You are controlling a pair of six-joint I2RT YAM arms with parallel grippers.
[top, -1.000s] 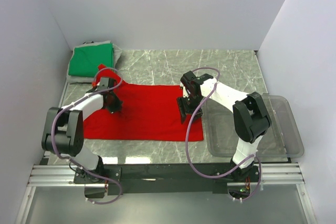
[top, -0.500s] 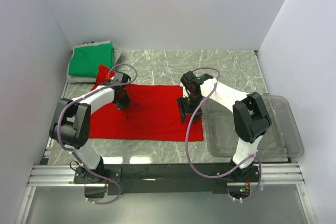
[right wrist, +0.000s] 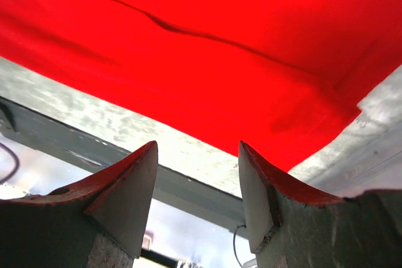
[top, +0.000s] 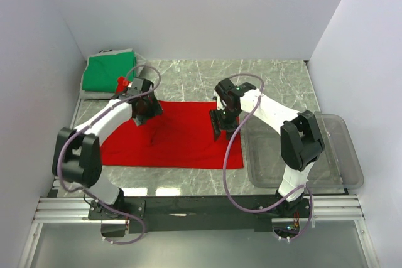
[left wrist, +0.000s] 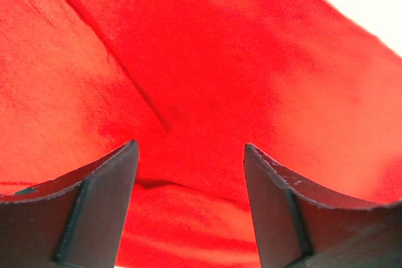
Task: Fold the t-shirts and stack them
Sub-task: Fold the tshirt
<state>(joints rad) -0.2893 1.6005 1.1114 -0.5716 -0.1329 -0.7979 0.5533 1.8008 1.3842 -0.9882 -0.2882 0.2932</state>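
Since both are thin, limp cloth that sags and creases, I would pinch them at corners or hems. Green shirt [top: 110,71] lies folded far left. Left gripper [left wrist: 190,144], fingers wide, is over the red shirt [top: 179,142] spread on the table [top: 264,80]. Right gripper [right wrist: 198,144], likewise wide, is at its right edge.

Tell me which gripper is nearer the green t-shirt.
Left. The left gripper hangs just near-right of the green t-shirt; the right gripper is well off to its right, across the red t-shirt.
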